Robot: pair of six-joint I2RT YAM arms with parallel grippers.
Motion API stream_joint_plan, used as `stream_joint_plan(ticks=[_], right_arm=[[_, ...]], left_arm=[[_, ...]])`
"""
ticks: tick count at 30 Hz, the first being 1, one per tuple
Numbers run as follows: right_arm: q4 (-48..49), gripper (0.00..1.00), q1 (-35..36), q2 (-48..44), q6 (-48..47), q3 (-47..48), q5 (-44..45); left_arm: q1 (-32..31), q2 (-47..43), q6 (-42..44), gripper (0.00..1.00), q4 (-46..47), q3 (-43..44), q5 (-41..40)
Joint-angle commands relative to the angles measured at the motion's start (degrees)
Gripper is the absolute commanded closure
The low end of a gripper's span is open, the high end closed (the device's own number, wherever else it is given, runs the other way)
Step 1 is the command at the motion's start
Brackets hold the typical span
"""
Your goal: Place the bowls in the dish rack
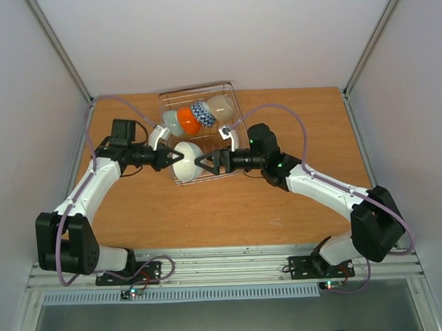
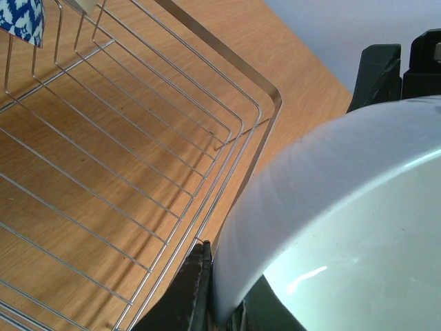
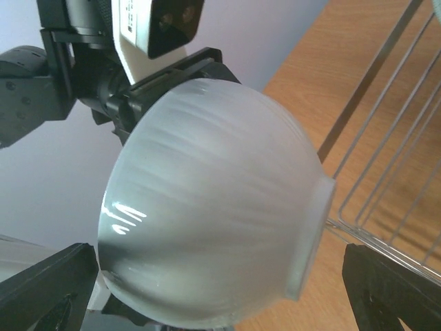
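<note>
The white bowl (image 1: 186, 161) hangs tipped on its side over the near end of the dish rack (image 1: 196, 89), the end toward the arm bases. It sits between the two tools. The left tool (image 1: 168, 158) is clamped on the bowl's rim: in the left wrist view one dark finger (image 2: 196, 289) lies against the outer wall and the other sits inside the glossy hollow. The bowl's foot ring points away from that tool, toward the right tool (image 1: 201, 165).

The right tool is spread wide. In its own view its fingers (image 3: 41, 293) stand at either side of the ribbed outer wall, and neither one clearly presses on it. I cannot tell whether the bowl touches the rack's wires.

Four other bowls stand on edge in a row along the far part of the dish rack, each touching the next: pale blue-green (image 1: 172, 123), orange (image 1: 190, 121), blue-and-white zigzag (image 1: 203, 112), and cream (image 1: 220, 106) at the far corner. The dish rack rests on the wooden worktop (image 1: 281, 214).
</note>
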Motion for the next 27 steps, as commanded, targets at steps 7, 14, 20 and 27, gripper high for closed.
stream_joint_plan(ticks=[7,14,20,27], right_arm=[[10.1,0.01,-0.33,1.82,4.59,-0.54,-6.13],[9.99,0.02,-0.24,3.17,5.02,0.29,-7.78],[8.61,0.03,0.77,4.73,4.25,1.84,-8.03],[5.38,0.22,1.43,4.27,1.92,3.14,-6.65]], left_arm=[[-0.08,-0.91,0.23,1.0,2.57,0.5,2.66],[-0.13,-0.95,-0.03,1.0,2.67,0.51,2.6],[-1.44,-1.75,0.16,1.0,2.71,0.42,0.19],[-2.41,-2.13,0.74,0.99,2.57,0.32,-0.73]])
